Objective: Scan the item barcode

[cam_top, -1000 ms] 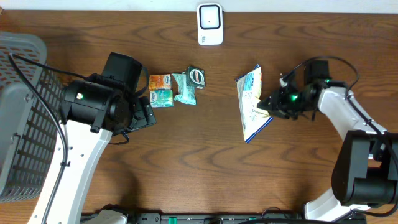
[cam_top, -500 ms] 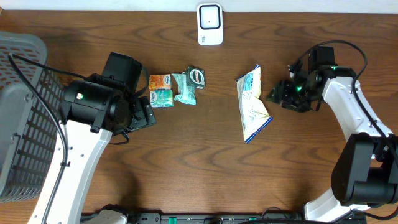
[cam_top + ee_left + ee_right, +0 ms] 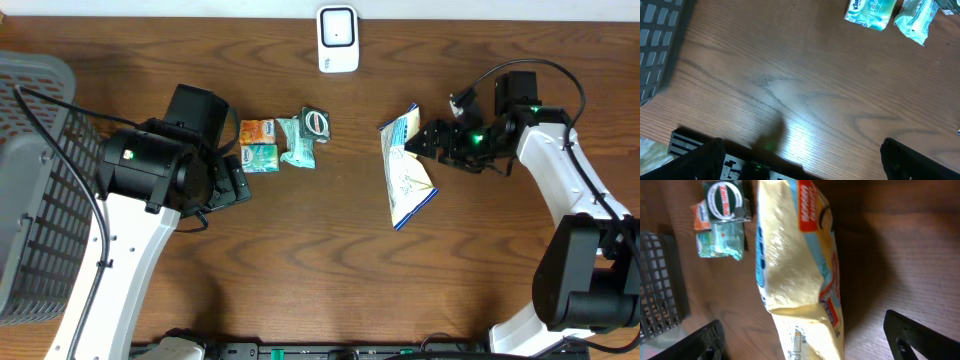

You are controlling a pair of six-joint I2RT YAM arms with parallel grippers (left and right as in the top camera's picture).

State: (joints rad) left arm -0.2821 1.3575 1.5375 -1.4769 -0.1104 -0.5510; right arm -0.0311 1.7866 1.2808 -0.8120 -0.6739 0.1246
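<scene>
Your left end effector (image 3: 234,181) hangs open over bare counter (image 3: 790,90), well to the near-left of the scanner (image 3: 338,38), and holds nothing. Your right end effector (image 3: 425,141) is also spread wide, near-right of the scanner. Its tips sit at the far right edge of the snack bag (image 3: 406,170) without closing on it; I can't tell whether they touch the film. The bag lies flat on the counter, on the near side of the scanner and a little to its right, with its long axis running away from you. Treat it as light, soft and puffy. The glossy film will likely crinkle, slide in the grip and dent if you squeeze the belly, and the contents may crush. I'd take it gently by the flat crimped seal at one end, or pinch a side edge, so the printed face stays smooth for reading. No barcode shows in any view, so you can't yet say which face to turn toward the scanner. Small tissue packs (image 3: 262,157) lie near-left of the scanner.
</scene>
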